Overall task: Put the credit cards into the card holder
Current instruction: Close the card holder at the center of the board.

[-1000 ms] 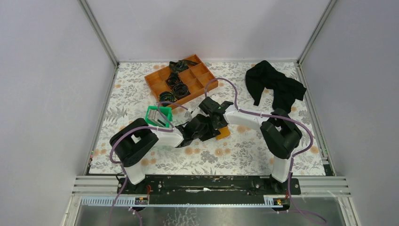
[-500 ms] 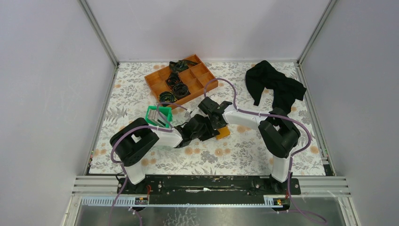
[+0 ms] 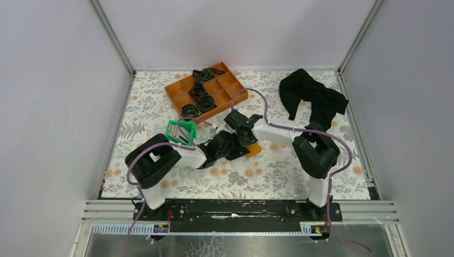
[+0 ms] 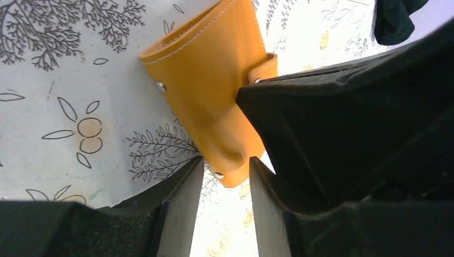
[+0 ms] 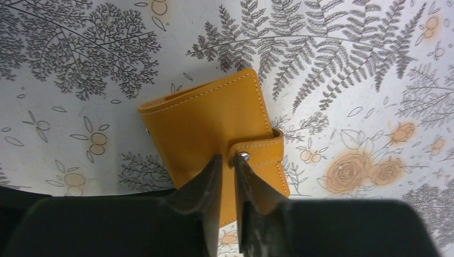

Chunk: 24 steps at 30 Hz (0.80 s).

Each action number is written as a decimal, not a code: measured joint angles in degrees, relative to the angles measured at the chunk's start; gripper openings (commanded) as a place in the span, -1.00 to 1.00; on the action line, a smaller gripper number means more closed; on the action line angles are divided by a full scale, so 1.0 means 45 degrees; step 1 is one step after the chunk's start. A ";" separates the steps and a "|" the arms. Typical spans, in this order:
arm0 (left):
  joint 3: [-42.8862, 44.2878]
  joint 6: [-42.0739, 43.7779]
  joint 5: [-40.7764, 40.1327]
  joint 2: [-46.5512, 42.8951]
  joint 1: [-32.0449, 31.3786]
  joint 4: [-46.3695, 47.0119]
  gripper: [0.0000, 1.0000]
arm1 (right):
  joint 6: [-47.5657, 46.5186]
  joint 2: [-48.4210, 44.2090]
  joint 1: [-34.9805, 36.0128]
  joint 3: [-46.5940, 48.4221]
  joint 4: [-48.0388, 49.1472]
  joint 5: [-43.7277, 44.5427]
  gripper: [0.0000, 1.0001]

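The card holder (image 5: 214, 123) is a closed orange wallet lying flat on the flowered table; it also shows in the left wrist view (image 4: 209, 69) and partly in the top view (image 3: 255, 150). My right gripper (image 5: 229, 160) is almost closed, its tips slightly apart at the end of the snap tab (image 5: 262, 150) by the metal stud. My left gripper (image 4: 226, 171) is open, its fingers straddling the wallet's near corner. Whitish-grey credit cards (image 3: 177, 134) seem to stand in the green bin.
A green plastic bin (image 3: 181, 132) stands just left of the grippers. An orange compartment tray (image 3: 214, 88) with black coiled items sits behind. A black cloth (image 3: 312, 96) lies at the back right. Both arms crowd the wallet.
My right arm has crept slightly to the left over the wallet. The left arm and the wallet have barely moved.
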 measured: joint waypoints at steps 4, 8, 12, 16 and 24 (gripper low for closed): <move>-0.0083 -0.0092 0.0078 -0.0078 0.0053 0.0097 0.10 | -0.0136 0.0019 -0.0015 0.0058 -0.0146 0.0170 -0.20; -0.0005 0.0112 -0.0238 -0.0534 0.0228 -0.0690 0.19 | -0.0131 0.0005 -0.0049 0.0219 -0.0214 0.0379 -0.11; 0.0510 0.0403 -0.0622 -0.0928 0.0277 -0.1836 0.21 | -0.0078 -0.0170 -0.0097 0.0219 -0.0175 0.0452 0.01; 0.0996 0.1025 -0.1511 -0.1506 0.0374 -0.3997 0.23 | -0.0024 -0.0913 -0.0223 0.0073 0.0010 0.0418 0.06; 0.2249 0.2458 -0.3604 -0.2909 0.0529 -0.9345 0.34 | -0.0209 -0.3381 -0.2569 -0.0680 0.0505 0.0510 0.54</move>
